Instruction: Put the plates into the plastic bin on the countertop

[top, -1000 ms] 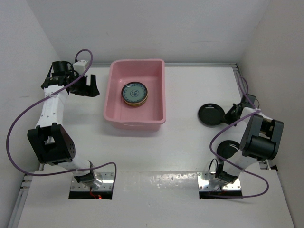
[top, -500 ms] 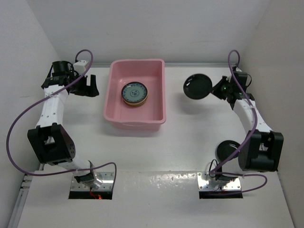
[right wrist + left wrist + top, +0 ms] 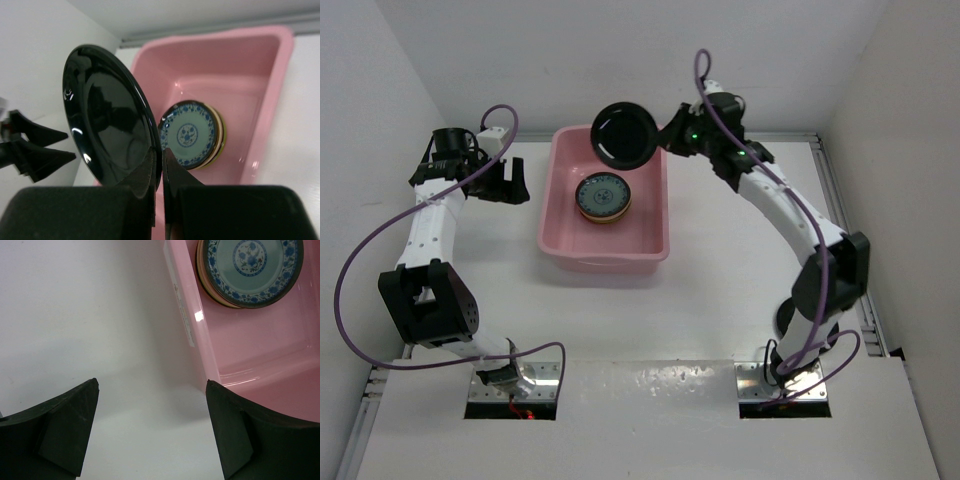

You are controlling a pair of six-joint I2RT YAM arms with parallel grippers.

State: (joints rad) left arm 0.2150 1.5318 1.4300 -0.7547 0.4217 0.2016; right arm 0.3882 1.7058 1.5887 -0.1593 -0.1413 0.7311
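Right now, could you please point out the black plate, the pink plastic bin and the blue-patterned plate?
black plate (image 3: pixel 624 135), top view, centre of its glossy face
pink plastic bin (image 3: pixel 605 259), top view, its near wall
blue-patterned plate (image 3: pixel 250 260), left wrist view, its central medallion

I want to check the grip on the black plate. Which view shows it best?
Right wrist: close up, the right gripper pinches the rim of the black plate, seen nearly edge-on. Top external shows the plate small, held up by the far rim of the pink bin. Left wrist misses it.
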